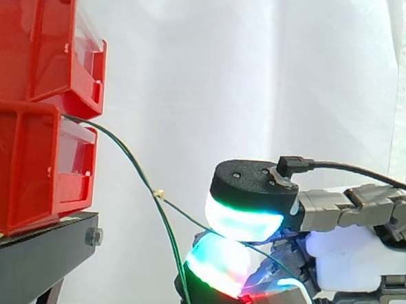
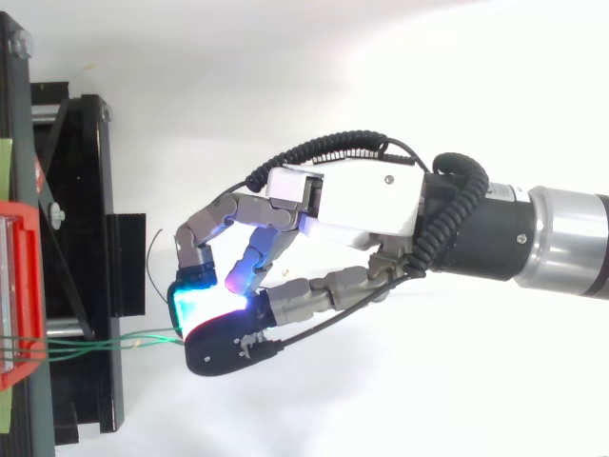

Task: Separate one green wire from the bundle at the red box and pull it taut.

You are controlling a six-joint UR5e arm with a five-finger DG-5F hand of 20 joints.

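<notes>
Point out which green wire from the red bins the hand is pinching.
The thinner green wire, running rightwards into the gap between the hand's glowing pads. The thicker green wire instead drops steeply past the lower pad.

white-grey robot hand (image 2: 352,200), glowing cyan pads (image 1: 243,222)

Side view looks level, close in; top view looks down; both share hand (image 2: 352,200) and red bins (image 1: 30,162)

One black stand (image 1: 38,255), bolt (image 1: 93,237) at its front corner. Directly on it: lower red bin (image 1: 22,172). Second red bin (image 1: 37,45) stacked on that.
</notes>
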